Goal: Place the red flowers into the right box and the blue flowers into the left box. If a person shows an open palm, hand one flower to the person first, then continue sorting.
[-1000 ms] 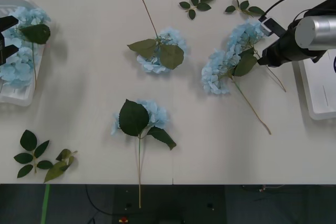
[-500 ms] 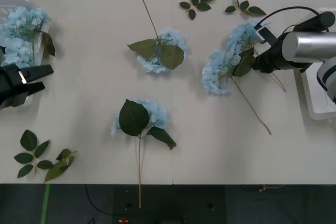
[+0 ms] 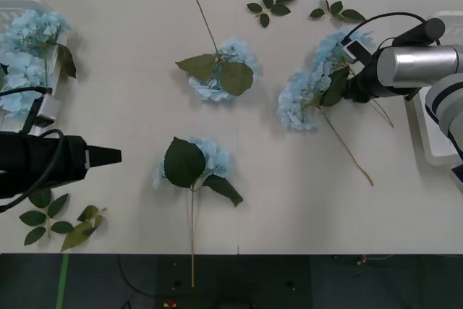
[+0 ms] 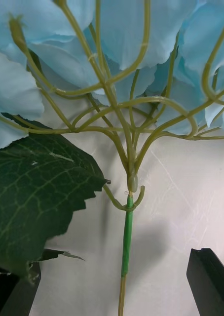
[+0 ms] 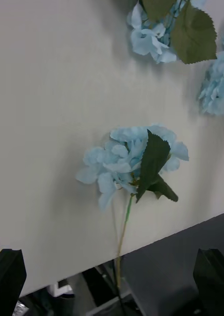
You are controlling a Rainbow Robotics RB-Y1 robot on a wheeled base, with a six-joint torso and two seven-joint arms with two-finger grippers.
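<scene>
Right wrist view looks straight along one of the blue flowers [image 4: 129, 148]: a thin green stalk that forks into many fine wire-like branchlets under pale, papery petals, with one large toothed leaf beside it. Such a stem looks very light and limp at the head but fairly stiff along the stalk, so the stalk just below the fork seems the sound place to take hold; pinching the petals or the leaf would likely crush or tear them. The right end effector [image 4: 114, 286] stands wide, its two dark fingers on either side of that stalk and not yet closed on it. In the front view this stem lies with another at the right of the desk [image 3: 130, 106], near the right box [image 3: 434, 146], which the arm largely covers and the frame edge cuts off. Two more blue stems lie apart near the middle of the desk, one toward the far side and one toward the near edge, its stalk running over that edge. The left box [image 3: 47, 110], also cut off at the frame edge, holds blue heads. The left end effector [image 5: 112, 284] hovers open, aimed toward the near middle stem. No red flower can be seen anywhere.
</scene>
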